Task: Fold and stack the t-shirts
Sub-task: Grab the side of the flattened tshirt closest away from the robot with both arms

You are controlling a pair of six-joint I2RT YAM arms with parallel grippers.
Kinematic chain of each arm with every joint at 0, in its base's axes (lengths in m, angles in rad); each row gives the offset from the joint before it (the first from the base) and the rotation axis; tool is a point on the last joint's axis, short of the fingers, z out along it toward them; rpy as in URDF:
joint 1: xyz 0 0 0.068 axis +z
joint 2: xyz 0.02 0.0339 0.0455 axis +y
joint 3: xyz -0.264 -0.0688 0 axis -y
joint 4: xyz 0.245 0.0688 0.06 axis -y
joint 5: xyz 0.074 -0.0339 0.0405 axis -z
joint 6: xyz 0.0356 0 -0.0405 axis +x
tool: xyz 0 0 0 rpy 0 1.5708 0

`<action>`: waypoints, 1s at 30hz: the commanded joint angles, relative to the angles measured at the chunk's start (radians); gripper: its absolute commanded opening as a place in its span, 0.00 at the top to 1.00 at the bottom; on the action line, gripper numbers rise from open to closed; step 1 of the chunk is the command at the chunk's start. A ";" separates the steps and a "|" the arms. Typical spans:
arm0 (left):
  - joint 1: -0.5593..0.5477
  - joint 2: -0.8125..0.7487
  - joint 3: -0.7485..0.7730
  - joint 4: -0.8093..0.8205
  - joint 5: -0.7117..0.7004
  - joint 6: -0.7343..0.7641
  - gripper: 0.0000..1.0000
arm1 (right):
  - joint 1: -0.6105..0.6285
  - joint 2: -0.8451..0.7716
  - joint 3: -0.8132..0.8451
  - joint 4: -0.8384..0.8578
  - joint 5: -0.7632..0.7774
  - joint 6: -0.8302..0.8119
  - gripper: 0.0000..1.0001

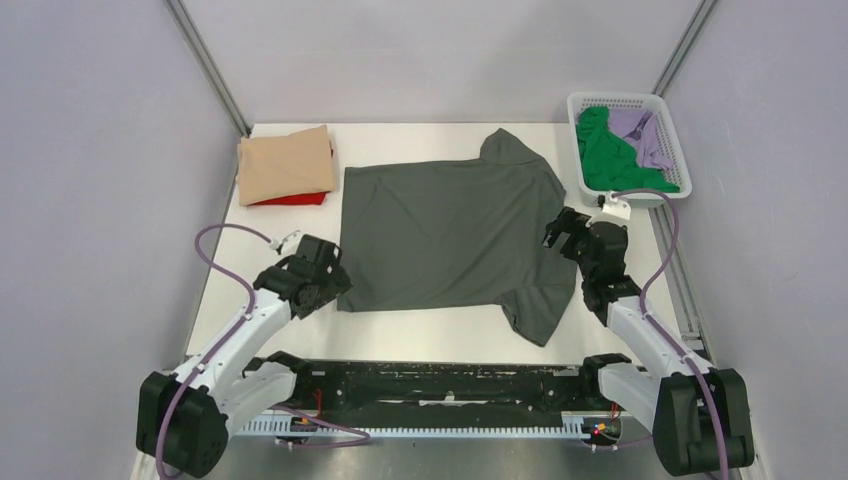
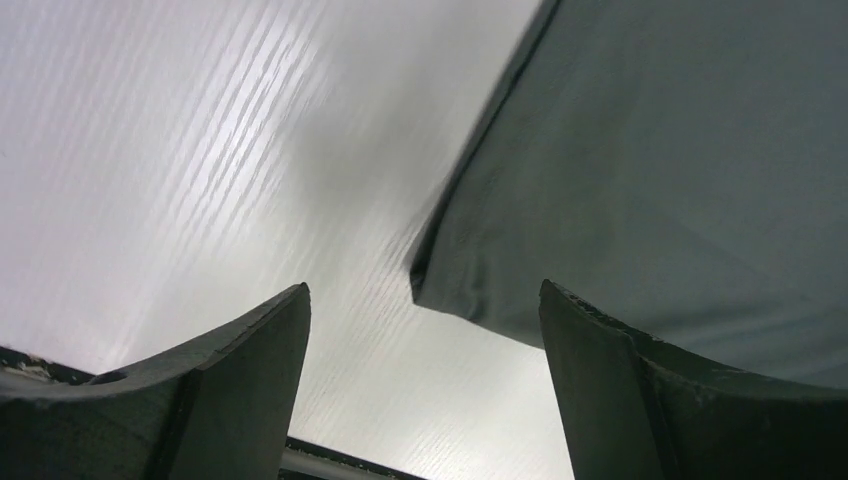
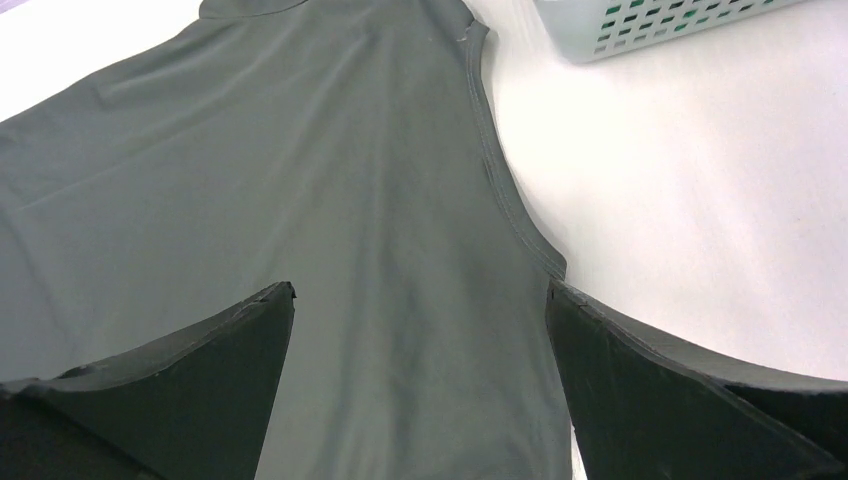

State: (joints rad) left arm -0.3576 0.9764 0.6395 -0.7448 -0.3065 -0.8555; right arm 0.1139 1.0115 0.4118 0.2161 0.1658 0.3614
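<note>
A dark grey t-shirt (image 1: 450,230) lies spread flat in the middle of the table, hem to the left and sleeves to the right. My left gripper (image 1: 338,285) hangs open at its near left hem corner. In the left wrist view that corner (image 2: 450,285) lies between the spread fingers, left gripper (image 2: 425,290), with nothing gripped. My right gripper (image 1: 557,232) stands open low over the shirt's right edge. In the right wrist view the grey cloth (image 3: 300,150) fills the gap of the right gripper (image 3: 421,288). A folded tan shirt (image 1: 285,165) rests on a red one (image 1: 295,199).
A white lattice basket (image 1: 625,100) stands at the back right and holds a green shirt (image 1: 610,160) and a lilac shirt (image 1: 640,135). Its wall (image 3: 660,25) shows at the top of the right wrist view. Grey walls close in on both sides of the table.
</note>
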 commanded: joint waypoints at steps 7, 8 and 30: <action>-0.001 0.003 -0.116 0.050 0.048 -0.220 0.38 | 0.002 -0.039 0.005 -0.035 0.003 -0.012 0.02; -0.002 0.014 -0.120 0.055 0.046 -0.225 0.40 | 0.001 -0.038 0.001 -0.037 0.003 -0.013 0.02; -0.002 0.146 -0.187 0.253 0.081 -0.257 0.98 | 0.002 -0.066 0.038 -0.259 0.000 -0.051 0.08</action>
State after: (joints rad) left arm -0.3576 1.1152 0.4839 -0.5274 -0.2489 -1.0821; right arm 0.1139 0.9707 0.3996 0.0444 0.1593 0.3447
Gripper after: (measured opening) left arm 0.040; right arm 0.940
